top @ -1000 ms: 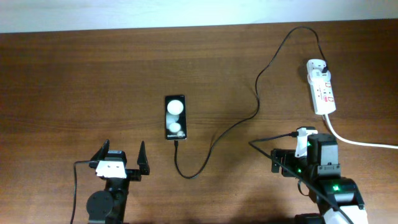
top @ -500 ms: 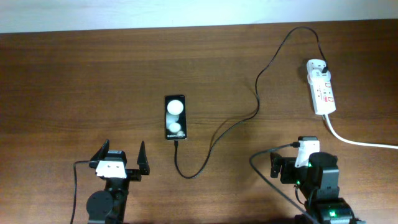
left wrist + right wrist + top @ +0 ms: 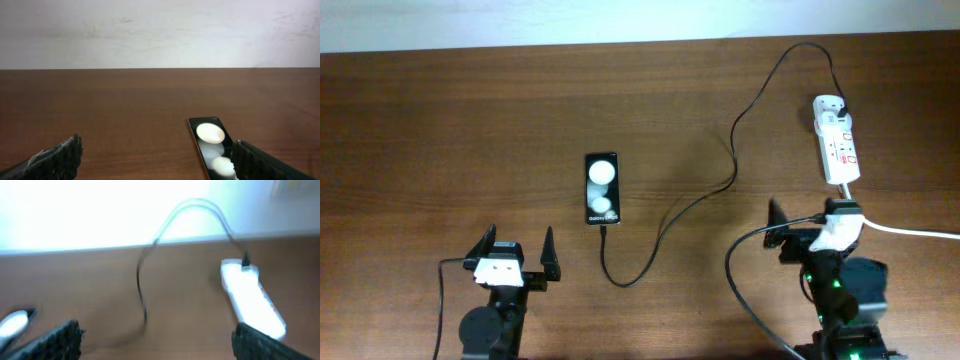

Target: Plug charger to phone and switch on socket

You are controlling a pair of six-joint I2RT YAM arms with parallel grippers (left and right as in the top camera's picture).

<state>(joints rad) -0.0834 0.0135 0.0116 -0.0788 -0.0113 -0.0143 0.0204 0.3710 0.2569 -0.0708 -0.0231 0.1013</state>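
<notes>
**Condition.** We find both pincers spread wide and holding nothing. The left gripper (image 3: 516, 243) hangs by the near edge of the desk (image 3: 440, 130), left of centre. The right gripper (image 3: 812, 215) hangs toward the near right, just short of the socket's near end.

**Task items.**
- The phone (image 3: 602, 189) lies flat, mid-desk and slightly left of centre.
- The socket (image 3: 836, 140) lies close to the far right corner.
- The charger (image 3: 735, 150) runs from the socket's far end, sweeps across the desk and loops back to the phone's near end. Its tip touches the phone there. We cannot tell whether it is fully seated.

**Risks, in our judgement.**
- The thick white cord (image 3: 905, 230) leaves the socket right beside the right gripper. A finger catching it could drag the strip and spoil the aim at the switch.
- A press landing off target could skid the socket rather than switch it on.
- The charger's loop lies between the phone and the right arm. A snag there could pull the tip from the phone.
- A push on the tip may slide the phone on the smooth wood if nothing braces it.

**Obstructions.** Nothing else stands on the desk. The right wrist view is blurred, so it is of little use for fine checks.
</notes>
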